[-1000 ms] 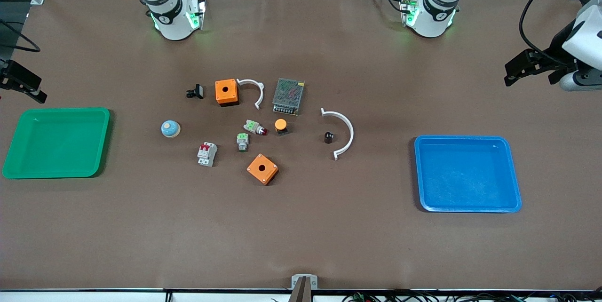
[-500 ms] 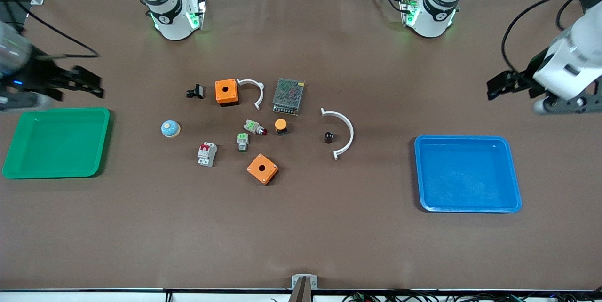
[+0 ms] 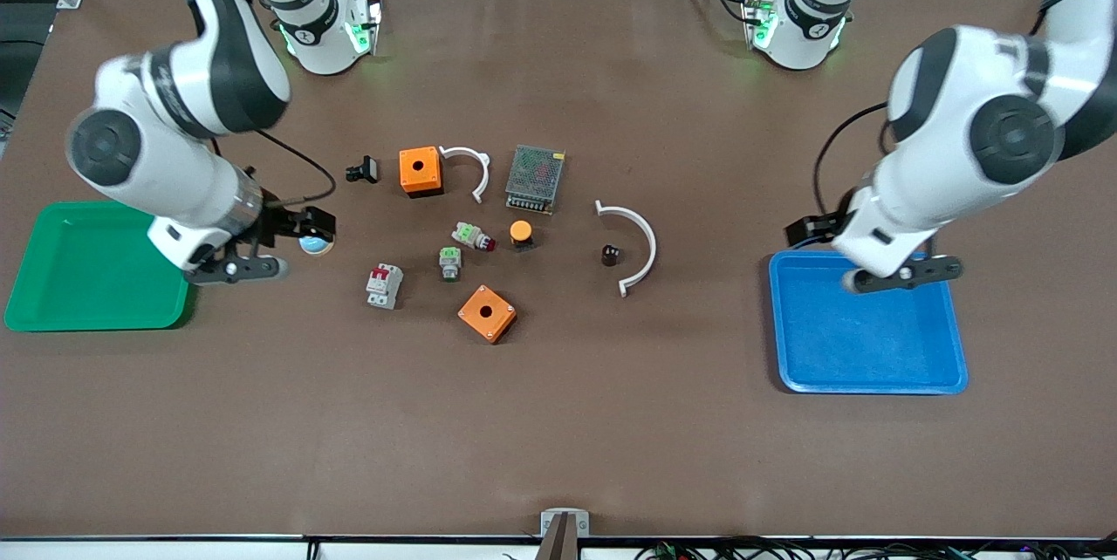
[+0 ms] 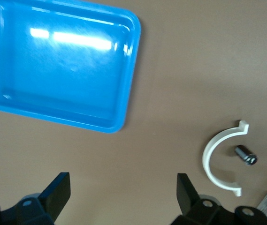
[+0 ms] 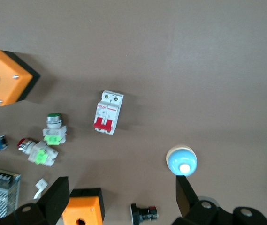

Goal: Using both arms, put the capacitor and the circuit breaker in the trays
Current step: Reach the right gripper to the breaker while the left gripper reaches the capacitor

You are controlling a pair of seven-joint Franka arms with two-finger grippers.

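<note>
- The capacitor — a tiny black cylinder with a pale end — lies on its side on the brown worktop, in the middle part toward the left arm's end, inside the curve of a white plastic half-ring clamp but apart from it.
- It looks light, hard and smooth, so it will likely roll; a grip across its round body, jaws square to its axis, seems safest.
- The circuit breaker, a small white rectangular block with red switch levers, lies flat toward the right arm's end, nearer the front edge than the round blue-and-cream button.
- It looks rigid and fairly light — take it across the two long flat sides, clear of the levers.
- The blue plastic tray at the left arm's end holds nothing; the green plastic tray at the right arm's end also shows nothing inside.
- The left gripper hangs over the blue tray's corner, jaws spread wide, holding nothing.
- The right gripper hangs high above the table near the round button, jaws wide apart, also unladen.
</note>
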